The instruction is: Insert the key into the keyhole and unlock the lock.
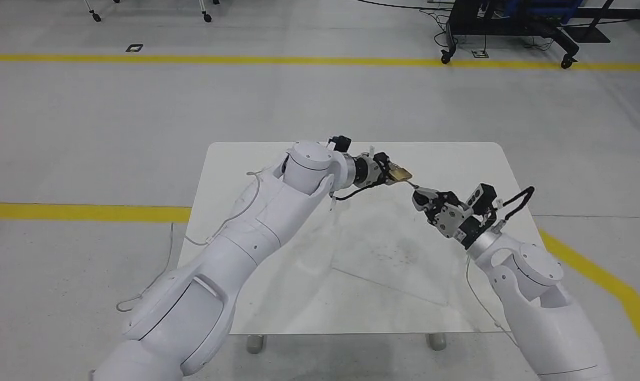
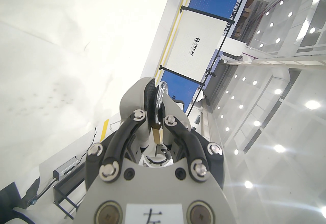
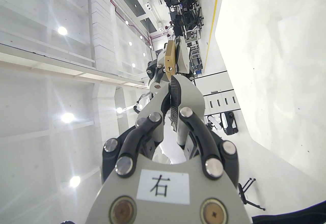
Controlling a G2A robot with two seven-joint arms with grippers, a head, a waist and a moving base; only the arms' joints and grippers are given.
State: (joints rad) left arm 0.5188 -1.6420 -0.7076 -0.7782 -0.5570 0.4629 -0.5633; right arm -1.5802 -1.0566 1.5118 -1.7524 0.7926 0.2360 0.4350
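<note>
While the left end effector (image 1: 386,169) clamps the lock (image 3: 169,55) and the right end effector (image 3: 171,80) pinches the key (image 1: 410,185) at the keyhole (image 3: 170,69), keep key and keyway coaxial. Seat fully before turning.

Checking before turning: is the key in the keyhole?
Seemingly in: key meets lock at its keyhole face, right fingers just behind; depth cannot tell.

Industrial lab hall, yellow floor lines (image 1: 250,58), wheeled equipment cart (image 1: 515,36), ceiling spotlights (image 2: 312,105)

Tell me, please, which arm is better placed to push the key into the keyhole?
Right: its jaws grip the key, tip at the keyhole of the lock; the left jaws only hold that lock.
</note>
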